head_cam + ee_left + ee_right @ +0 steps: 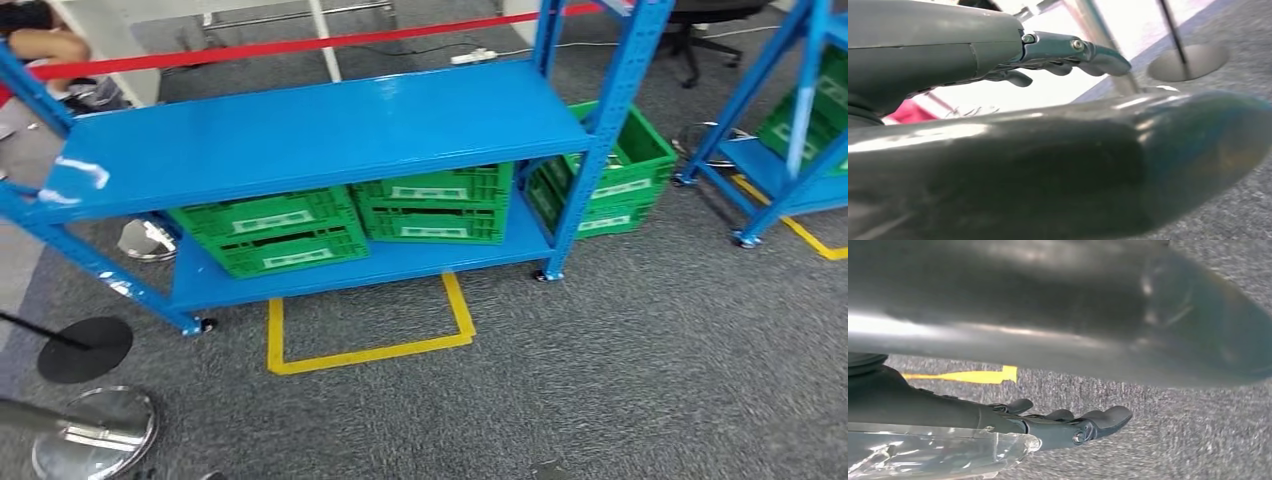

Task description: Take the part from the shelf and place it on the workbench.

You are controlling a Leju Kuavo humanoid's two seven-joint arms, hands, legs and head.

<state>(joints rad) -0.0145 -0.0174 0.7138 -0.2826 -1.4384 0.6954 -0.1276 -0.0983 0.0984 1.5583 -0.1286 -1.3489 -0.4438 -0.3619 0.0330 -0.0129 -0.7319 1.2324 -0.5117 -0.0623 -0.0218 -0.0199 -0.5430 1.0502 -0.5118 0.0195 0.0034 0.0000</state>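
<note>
The blue shelf (320,130) stands in front of me, and its top board is bare. On its lower board sit four green crates (270,232) (432,205); what they hold is hidden. Two more green crates stand behind the shelf's right post. My left hand (1048,55) hangs with its fingers stretched out and apart from the thumb, with nothing in it. My right hand (1058,427) hangs over the grey carpet the same way, holding nothing. A crinkled clear plastic sheet (938,452) lies along the outer side of that hand, away from the thumb.
Yellow tape (370,350) marks a square on the carpet before the shelf. Two round post bases (85,348) (95,430) stand at my near left. A second blue shelf (790,150) with green crates is at right. A red barrier belt (300,45) and a person's leg (45,45) lie behind.
</note>
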